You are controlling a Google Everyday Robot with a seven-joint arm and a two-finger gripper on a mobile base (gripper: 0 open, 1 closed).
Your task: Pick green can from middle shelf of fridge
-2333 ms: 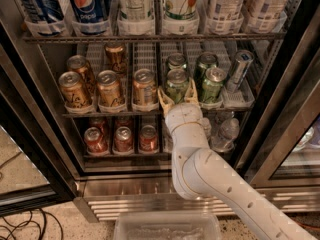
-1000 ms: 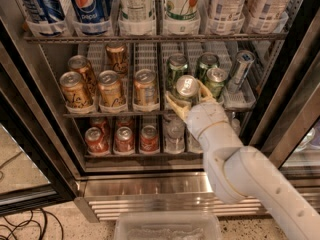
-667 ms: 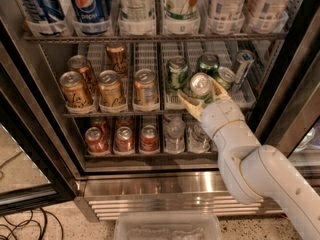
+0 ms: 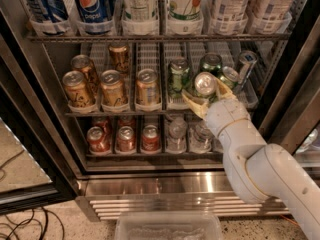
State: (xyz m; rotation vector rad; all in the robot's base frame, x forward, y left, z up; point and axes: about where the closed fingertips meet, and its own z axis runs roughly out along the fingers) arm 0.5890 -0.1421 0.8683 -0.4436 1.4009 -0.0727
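My gripper [image 4: 206, 96] sits in front of the middle shelf [image 4: 120, 113] of the fridge [image 4: 45, 114], right of centre. It is shut on the green can [image 4: 204, 85], a pale green can with a silver top, held tilted with its top facing the camera, just off the shelf front. Darker green cans [image 4: 178, 75] stand behind and beside it. My white arm [image 4: 260, 174] runs down to the lower right.
Gold-brown cans [image 4: 112, 88] fill the left lanes of the middle shelf. Tall cans [image 4: 140, 4] stand on the rack above, red cans [image 4: 125, 138] and small water bottles [image 4: 177, 134] below. A clear plastic bin [image 4: 167, 227] lies on the floor. The glass door frame [image 4: 295, 84] is at right.
My gripper closed on the green can, lifted it off the shelf and moved right and outward, tilting the can's top toward the camera.
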